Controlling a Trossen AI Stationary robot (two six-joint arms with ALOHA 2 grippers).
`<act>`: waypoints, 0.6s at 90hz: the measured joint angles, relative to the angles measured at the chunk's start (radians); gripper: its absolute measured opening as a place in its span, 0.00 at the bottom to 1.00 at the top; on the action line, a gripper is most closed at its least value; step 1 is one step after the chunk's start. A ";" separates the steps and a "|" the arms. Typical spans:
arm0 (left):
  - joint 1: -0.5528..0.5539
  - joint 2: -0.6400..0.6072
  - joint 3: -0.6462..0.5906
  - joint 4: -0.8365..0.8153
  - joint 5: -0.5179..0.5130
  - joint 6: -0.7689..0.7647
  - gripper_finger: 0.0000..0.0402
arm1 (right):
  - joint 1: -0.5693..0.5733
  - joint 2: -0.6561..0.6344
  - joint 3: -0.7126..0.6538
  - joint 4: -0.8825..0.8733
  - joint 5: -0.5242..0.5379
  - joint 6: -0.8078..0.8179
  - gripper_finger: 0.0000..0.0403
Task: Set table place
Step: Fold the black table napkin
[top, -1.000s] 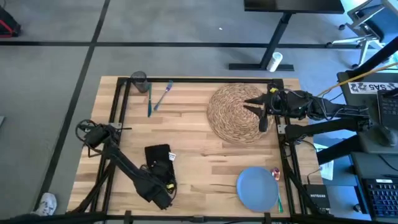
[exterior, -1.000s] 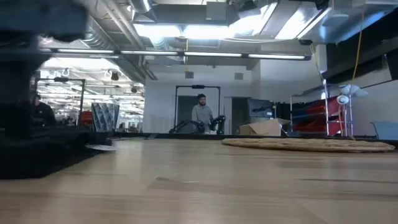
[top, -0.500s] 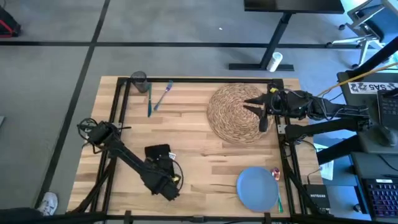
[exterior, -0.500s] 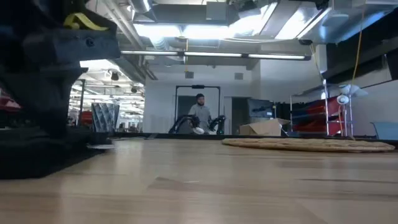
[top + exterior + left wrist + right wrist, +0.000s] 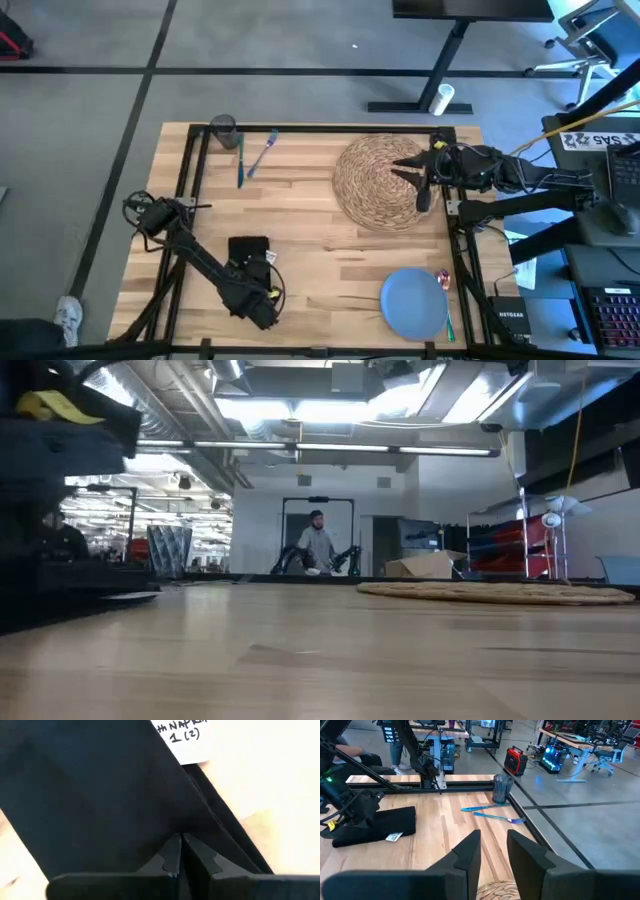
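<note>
The left gripper [image 5: 256, 285] is seen low over the near-left part of the wooden surface [image 5: 310, 250], directly upon the black napkin [image 5: 248, 248]; in the left wrist view its fingers [image 5: 170, 852] are drawn together, their tips meeting on the dark cloth, though it cannot be told whether a fold is pinched between them. A white paper label [image 5: 186, 737] is seen on the napkin in that view. The right gripper [image 5: 417, 178] is held above the right edge of the round woven placemat [image 5: 385, 182], which lies on the far-right part of the surface; its fingers [image 5: 467, 855] are spread apart and nothing is held between them. The blue plate [image 5: 414, 303] is placed at the near-right corner, well apart from the placemat, and red-handled and green cutlery [image 5: 445, 290] is laid just beside its right rim. At the far-left corner a small grey glass [image 5: 223, 131] stands upright, and near it two blue-green utensils [image 5: 254, 156] are laid flat on the wood, one of them a fork, as the right wrist view shows. In the low view the placemat is seen flat at the right, and a person [image 5: 318, 548] is seen standing in the room beyond.
</note>
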 joint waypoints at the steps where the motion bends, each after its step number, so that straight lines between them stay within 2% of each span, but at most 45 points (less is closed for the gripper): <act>1: -0.001 0.000 0.000 -0.002 0.001 -0.001 0.00 | 0.000 0.000 0.000 0.000 0.000 0.000 0.21; 31: -0.010 0.000 0.005 -0.070 0.034 -0.006 0.00 | 0.000 0.000 0.000 0.000 0.000 0.000 0.21; 54: -0.006 0.000 0.093 -0.081 0.011 -0.007 0.00 | 0.000 0.000 0.000 0.000 0.000 0.000 0.21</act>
